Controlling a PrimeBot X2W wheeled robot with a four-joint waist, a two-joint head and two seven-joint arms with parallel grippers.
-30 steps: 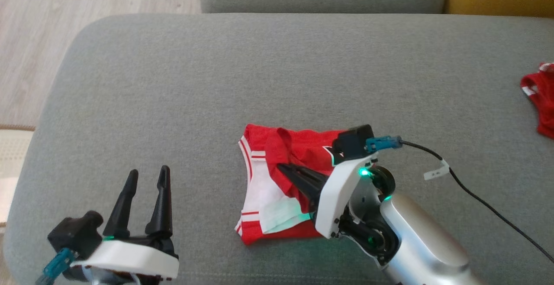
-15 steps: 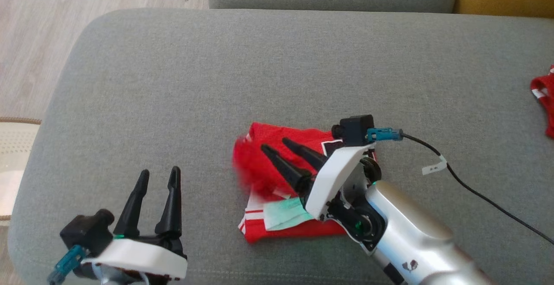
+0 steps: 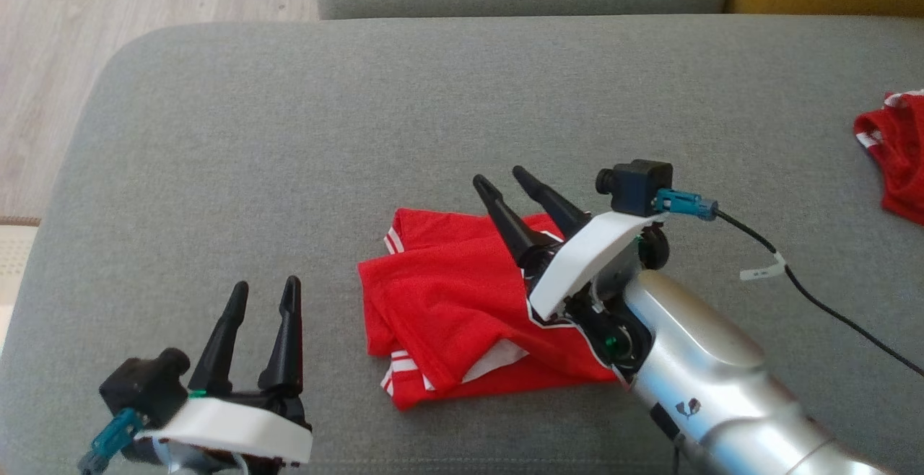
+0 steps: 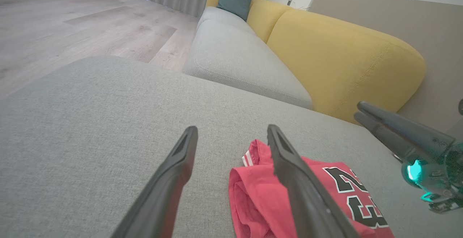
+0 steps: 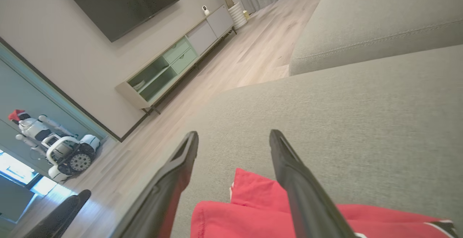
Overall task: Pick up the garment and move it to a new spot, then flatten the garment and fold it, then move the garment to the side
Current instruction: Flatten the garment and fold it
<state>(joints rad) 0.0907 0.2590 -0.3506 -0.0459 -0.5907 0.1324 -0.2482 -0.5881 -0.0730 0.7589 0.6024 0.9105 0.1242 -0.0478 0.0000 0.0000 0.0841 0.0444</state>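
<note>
Grey sofa cushion (image 3: pixel 289 136) carries two items. Folded red garment (image 3: pixel 440 302) lies on it beneath the right gripper (image 3: pixel 498 175), off to the right of the left gripper (image 3: pixel 266 284). Second red garment (image 3: pixel 891 154) lies crumpled well to the right gripper's right, apart from the first.

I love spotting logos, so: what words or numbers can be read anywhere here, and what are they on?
"23": black, white-edged digits on the folded red jersey.
Too small to read: the white paper tag on the black cable.
No legible letters: the small dark emblem on the silver forearm.
</note>
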